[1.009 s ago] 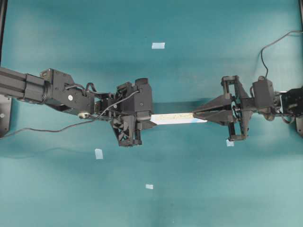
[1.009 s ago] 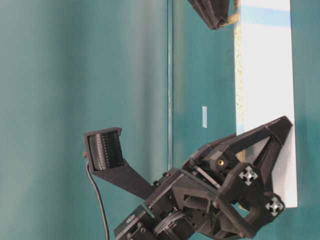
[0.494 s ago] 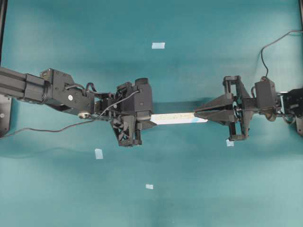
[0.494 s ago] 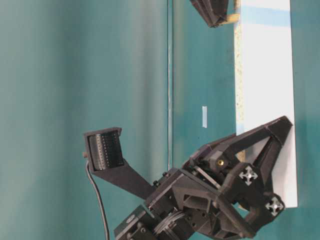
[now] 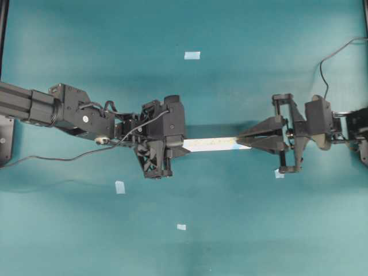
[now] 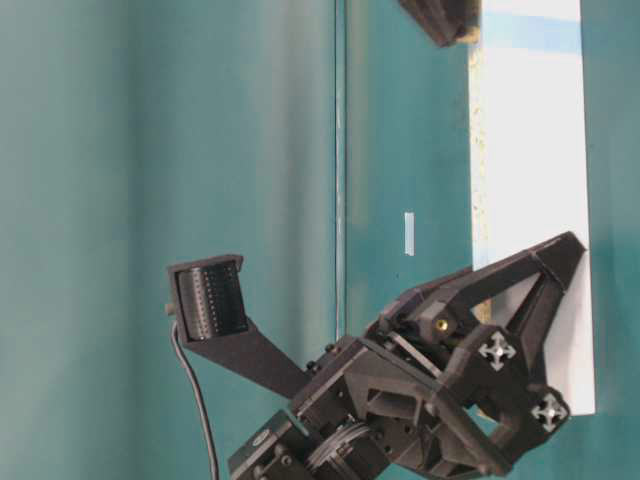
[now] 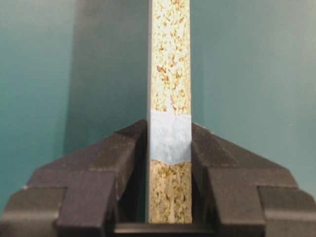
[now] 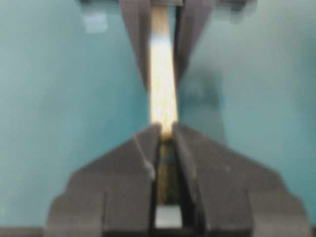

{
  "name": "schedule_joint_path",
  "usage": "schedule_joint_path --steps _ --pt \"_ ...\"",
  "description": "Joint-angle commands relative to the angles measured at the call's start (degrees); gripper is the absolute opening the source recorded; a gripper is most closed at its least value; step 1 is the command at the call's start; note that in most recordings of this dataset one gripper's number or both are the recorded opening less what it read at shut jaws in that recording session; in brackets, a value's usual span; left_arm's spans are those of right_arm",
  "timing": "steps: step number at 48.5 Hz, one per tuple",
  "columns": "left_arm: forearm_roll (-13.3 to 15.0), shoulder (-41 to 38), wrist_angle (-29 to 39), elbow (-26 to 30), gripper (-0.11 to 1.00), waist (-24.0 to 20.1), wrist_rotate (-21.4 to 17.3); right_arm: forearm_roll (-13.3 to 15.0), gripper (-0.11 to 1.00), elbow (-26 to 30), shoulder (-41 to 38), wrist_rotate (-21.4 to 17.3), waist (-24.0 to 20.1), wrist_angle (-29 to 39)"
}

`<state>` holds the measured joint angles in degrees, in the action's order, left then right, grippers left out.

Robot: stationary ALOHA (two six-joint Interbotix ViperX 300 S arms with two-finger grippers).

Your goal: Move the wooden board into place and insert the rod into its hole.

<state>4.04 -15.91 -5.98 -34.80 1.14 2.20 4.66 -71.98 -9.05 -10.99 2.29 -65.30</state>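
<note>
Teal worktop (image 5: 241, 230): in the overhead view we see it all around, with small pale blue tape squares (image 5: 192, 56) stuck on it.
Overhead, board: the wooden board (image 5: 210, 144) stands on its edge on the worktop in the middle, between our two arms, beside its own dark shadow.
Overhead, left gripper (image 5: 183, 145): it grips the board's left end, so we think it is the one that keeps the board steady.
Overhead, right gripper (image 5: 244, 141): its pointed tips are over the board's right end; we cannot tell from here how hard they press.
Table-level, board: the board (image 6: 540, 180) shows a wide white face with a blue band near the far end and a speckled edge.
Table-level, left gripper (image 6: 560, 300): its black fingers reach over the near part of the board.
Left wrist, jaws: the left jaws stand narrow and squeeze the board (image 7: 170, 98) on both flat sides, right at a patch of blue tape.
Left wrist, look: this thin edge is crumbly chipboard, tan and cream.
Right wrist, jaws: the view is blurry, but the right jaws sit nearly shut around the thin rod.
Hole and rod: we cannot find the hole in any view, but the rod is in the right jaws.
Our guess: the left arm holds the board steady while the right arm puts the rod into its hole.
</note>
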Motion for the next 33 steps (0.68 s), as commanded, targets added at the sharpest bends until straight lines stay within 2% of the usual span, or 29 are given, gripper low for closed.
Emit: schedule_joint_path --steps 1,4,9,17,27,33 --pt "-0.1 0.7 -0.3 0.7 0.22 0.6 0.4 0.2 0.10 -2.0 3.3 0.1 -0.4 4.0" --pt "-0.1 0.6 -0.3 0.7 0.22 0.6 0.4 0.2 0.09 -2.3 5.0 0.1 -0.4 6.7" --pt "-0.1 0.6 -0.3 0.6 0.22 0.6 0.4 0.2 -0.01 -1.8 6.9 0.0 -0.4 12.7" --pt "-0.1 0.8 -0.3 0.4 0.22 0.6 0.4 0.4 -0.01 0.4 8.5 -0.1 -0.8 20.8" --pt "-0.1 0.9 -0.3 0.4 0.22 0.6 0.4 0.4 -0.01 1.7 8.8 -0.3 -1.2 22.4" --pt "-0.1 1.0 -0.3 0.4 0.22 0.6 0.4 0.4 -0.01 1.5 9.1 -1.7 -1.2 22.5"
